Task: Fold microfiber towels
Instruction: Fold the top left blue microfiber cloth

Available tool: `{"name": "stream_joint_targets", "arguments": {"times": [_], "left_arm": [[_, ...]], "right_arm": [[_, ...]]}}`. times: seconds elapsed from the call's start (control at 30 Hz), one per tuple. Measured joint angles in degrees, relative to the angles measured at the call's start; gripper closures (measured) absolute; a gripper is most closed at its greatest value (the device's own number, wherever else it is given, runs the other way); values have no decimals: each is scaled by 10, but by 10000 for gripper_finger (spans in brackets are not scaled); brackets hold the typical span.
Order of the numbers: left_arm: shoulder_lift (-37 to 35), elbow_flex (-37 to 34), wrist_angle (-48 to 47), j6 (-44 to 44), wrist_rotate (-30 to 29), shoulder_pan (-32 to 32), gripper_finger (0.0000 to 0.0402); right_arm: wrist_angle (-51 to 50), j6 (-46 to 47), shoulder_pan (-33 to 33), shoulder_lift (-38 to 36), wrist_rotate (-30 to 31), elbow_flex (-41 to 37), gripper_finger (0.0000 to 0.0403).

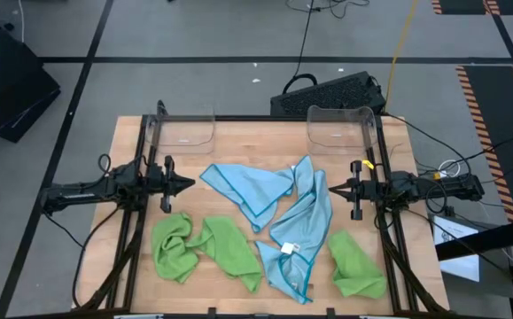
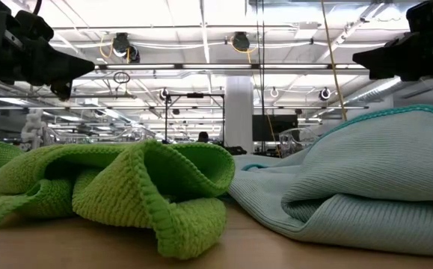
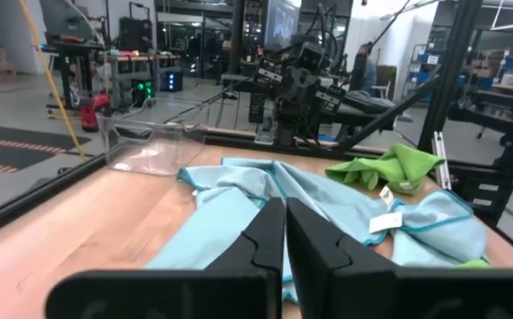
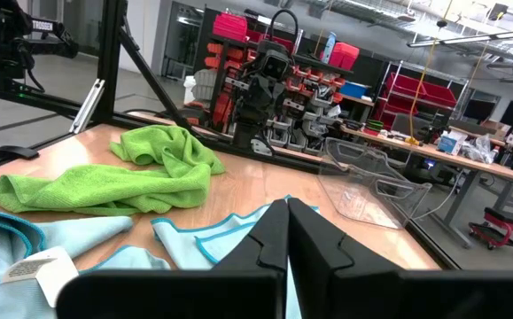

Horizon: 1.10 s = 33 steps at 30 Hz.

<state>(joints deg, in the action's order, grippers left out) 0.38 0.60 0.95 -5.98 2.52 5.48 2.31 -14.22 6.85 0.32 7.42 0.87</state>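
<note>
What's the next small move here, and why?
Probably open the left gripper and lower it onto the nearest corner of the blue towel. Both grippers, including the right gripper, hover shut and empty at the table's sides, and every towel lies crumpled, none folded.

The left gripper is seen with its two dark fingers pressed together above the wooden table. Just beyond them a blue towel is spread in folds, a white tag lying on it, and a green towel is bunched at its far side. A clear bin is set near the table's far edge, and the right arm is seen past the towels, facing this way.
</note>
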Motion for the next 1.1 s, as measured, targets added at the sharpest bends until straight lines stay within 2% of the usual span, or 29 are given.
{"name": "stream_joint_targets", "arguments": {"times": [0.23,0.4,0.63,1.1], "left_arm": [[0,0,16,-36,-3,0,382],[3,45,-9,-29,5,0,382],[64,173,-110,-3,1,0,382],[258,439,-295,14,3,0,382]], "right_arm": [[0,0,0,0,0,0,403],[0,0,0,0,0,0,403],[29,1,0,0,3,0,403],[46,-4,0,0,3,0,403]]}}
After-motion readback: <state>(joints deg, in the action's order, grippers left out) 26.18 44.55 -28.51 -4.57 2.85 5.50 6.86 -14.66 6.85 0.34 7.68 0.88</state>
